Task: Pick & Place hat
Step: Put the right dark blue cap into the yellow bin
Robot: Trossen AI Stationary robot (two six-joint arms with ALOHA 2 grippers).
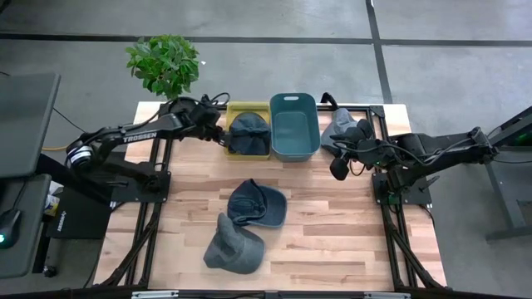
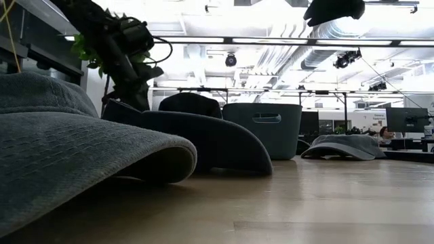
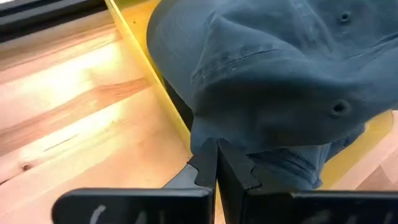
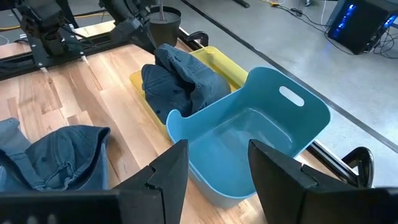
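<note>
Four hats are seen: one dark blue hat (image 1: pixel 248 133) in the yellow bin (image 1: pixel 236 109) at the far side, a grey hat (image 1: pixel 340 123) far right beside the teal bin (image 1: pixel 293 126), and two more near centre, a blue cap (image 1: pixel 257 203) and a grey cap (image 1: pixel 233 247). The left gripper (image 3: pixel 217 163) is held fully closed at the yellow bin's left edge, against the hat; a grip cannot be confirmed. The right gripper (image 4: pixel 214 171) is held apart and empty, just right of the teal bin.
</note>
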